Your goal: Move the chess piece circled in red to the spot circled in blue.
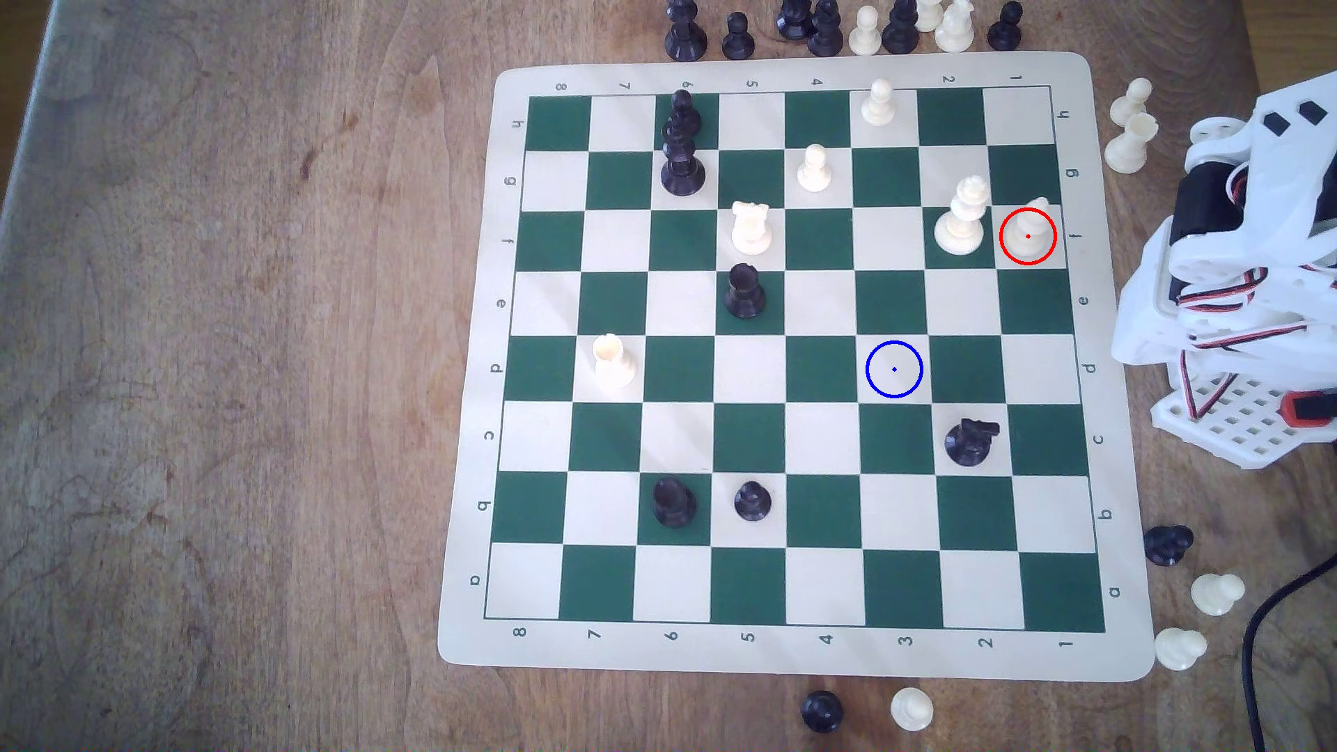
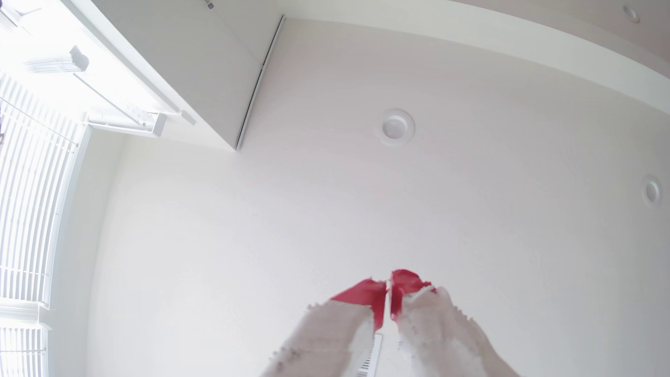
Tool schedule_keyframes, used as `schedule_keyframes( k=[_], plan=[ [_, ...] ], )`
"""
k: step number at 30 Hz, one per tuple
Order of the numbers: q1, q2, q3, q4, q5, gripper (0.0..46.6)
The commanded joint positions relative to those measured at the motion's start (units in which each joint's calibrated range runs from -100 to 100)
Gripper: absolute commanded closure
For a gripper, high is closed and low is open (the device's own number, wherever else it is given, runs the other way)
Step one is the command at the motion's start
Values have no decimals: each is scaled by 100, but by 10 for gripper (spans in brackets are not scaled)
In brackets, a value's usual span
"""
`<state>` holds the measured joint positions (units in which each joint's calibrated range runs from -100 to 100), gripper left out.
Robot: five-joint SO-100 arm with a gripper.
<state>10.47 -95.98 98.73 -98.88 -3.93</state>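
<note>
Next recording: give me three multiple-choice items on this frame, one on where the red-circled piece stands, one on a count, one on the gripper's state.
1. Where does the chess piece stand?
A. On a pale square at the board's edge on the exterior view's right, beside the taller crowned piece
B. On the spot
C. Off the board on the wood

2. How many cream pieces stand on the board's squares?
A. Three
B. Six
C. Nine

3. What is the state of the gripper?
A. Clamped on a pawn
B. Spread wide over the board
C. Red-tipped fingers nearly together, holding nothing, facing the ceiling

Answers: 1 A, the red ring sits on that edge square next to the crowned piece. 2 B, six cream pieces can be counted on squares in the exterior view. 3 C, the wrist view shows the tips nearly touching against a white ceiling.
</note>
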Motion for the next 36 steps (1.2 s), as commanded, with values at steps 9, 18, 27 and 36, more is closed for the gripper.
schedule_keyframes(
  k=[9, 18, 27, 36],
  plan=[
    [99, 22, -127, 1510, -29, 462],
    [1100, 22, -1505, 5687, -49, 462],
    [1843, 5, -2485, 8627, -54, 464],
    [2985, -351, -3527, 12943, -132, 464]
  ],
)
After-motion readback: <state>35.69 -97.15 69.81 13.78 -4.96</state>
